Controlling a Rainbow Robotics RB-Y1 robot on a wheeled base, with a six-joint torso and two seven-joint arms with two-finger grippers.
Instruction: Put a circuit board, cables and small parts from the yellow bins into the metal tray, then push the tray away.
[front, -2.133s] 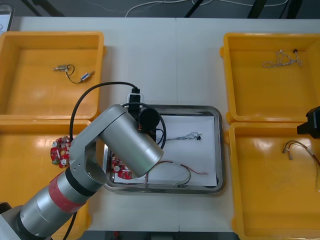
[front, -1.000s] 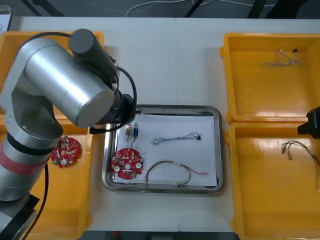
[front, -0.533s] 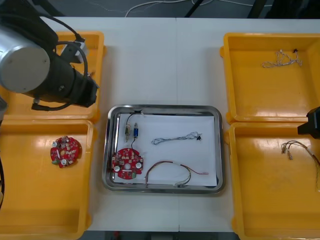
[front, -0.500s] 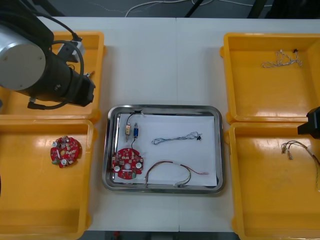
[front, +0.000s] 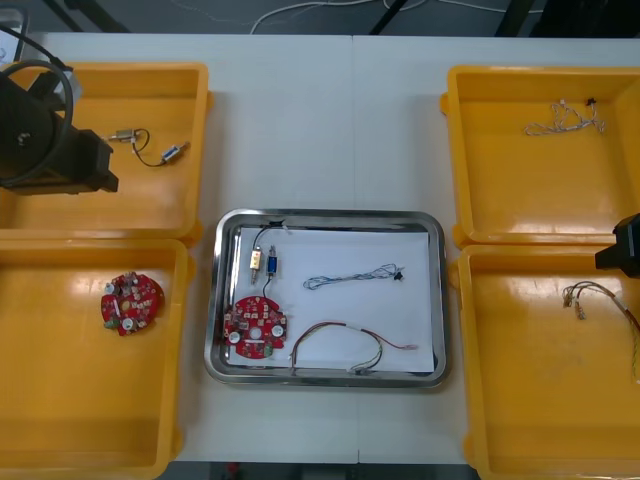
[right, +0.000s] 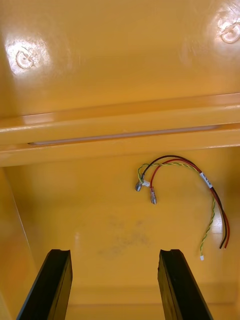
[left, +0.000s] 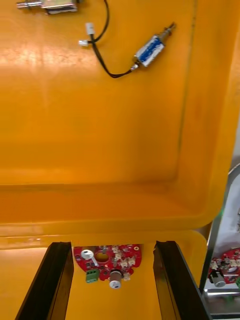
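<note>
The metal tray, white inside, sits mid-table. In it lie a round red circuit board, two small metal parts with black leads, a black cable and a red and yellow cable. My left gripper is open and holds nothing. It hovers over the far left yellow bin, above the wall it shares with the near left bin. Small metal parts on a black lead lie beyond its fingers. My right gripper is open over the near right bin, short of a red and yellow cable.
Another red circuit board lies in the near left bin, also in the left wrist view as the board between the fingers. The far right bin holds a thin cable. Bare table stretches beyond the tray.
My left arm has pulled back from the tray to the far left, over the far left bin, leaving a small metal part in the tray. The right arm has not moved.
</note>
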